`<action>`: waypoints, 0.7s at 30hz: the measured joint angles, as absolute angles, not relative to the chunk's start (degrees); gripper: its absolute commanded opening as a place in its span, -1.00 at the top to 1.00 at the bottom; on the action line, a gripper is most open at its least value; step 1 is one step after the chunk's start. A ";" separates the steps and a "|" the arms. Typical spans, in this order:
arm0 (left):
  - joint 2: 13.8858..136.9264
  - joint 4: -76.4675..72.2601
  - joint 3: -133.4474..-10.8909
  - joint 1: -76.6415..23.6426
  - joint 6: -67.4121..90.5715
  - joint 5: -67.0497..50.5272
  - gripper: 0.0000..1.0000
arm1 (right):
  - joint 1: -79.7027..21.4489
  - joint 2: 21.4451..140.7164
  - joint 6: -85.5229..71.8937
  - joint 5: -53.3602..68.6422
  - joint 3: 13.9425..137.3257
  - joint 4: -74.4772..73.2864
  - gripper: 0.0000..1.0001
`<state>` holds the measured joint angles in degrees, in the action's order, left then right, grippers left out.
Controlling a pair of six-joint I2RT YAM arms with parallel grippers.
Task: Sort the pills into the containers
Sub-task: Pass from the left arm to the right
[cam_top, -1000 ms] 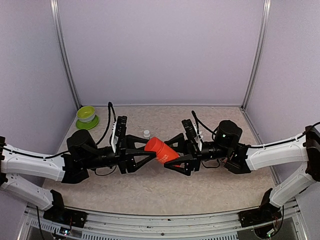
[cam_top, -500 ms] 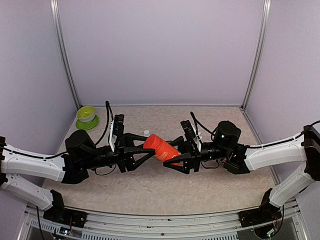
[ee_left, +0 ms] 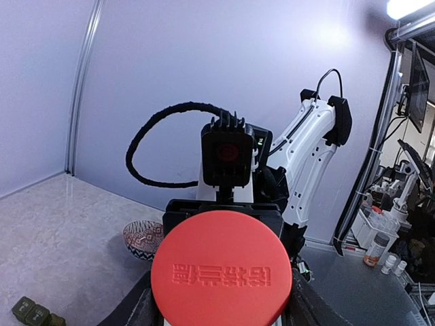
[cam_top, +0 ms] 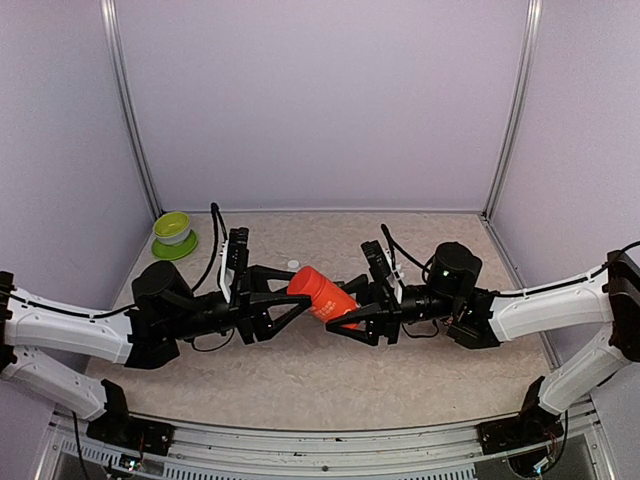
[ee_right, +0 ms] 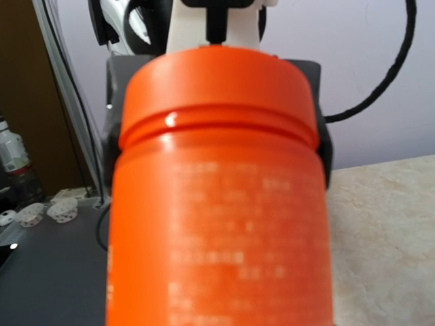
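Left claw (cam_top: 298, 288) grips the cap end of the orange bottle (cam_top: 322, 295), lifted off the table (cam_top: 300, 385). Right claw (cam_top: 348, 303) straddles the bottle's base and seems to pinch it, though its fingers fall outside its own wrist view. The containers (ee_left: 30, 312) sit on the table, cut off at the left wrist view's corner.

right end effector (cam_top: 344, 306) — narrowed, clamping orange bottle (cam_top: 318, 290)
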<state>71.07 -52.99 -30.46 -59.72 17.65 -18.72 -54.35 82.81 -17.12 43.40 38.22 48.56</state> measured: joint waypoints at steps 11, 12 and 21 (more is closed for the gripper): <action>71.13 -47.83 -30.48 -60.90 25.30 -6.83 -0.68 | -54.74 77.95 -12.80 29.17 35.31 41.32 0.42; 71.13 -47.68 -30.48 -60.93 25.69 -6.17 -0.89 | -54.68 77.65 -12.51 28.45 35.33 40.66 0.42; 68.16 -47.46 -30.15 -61.10 17.76 -8.91 -0.98 | -54.68 74.89 -12.14 32.77 36.05 33.47 0.43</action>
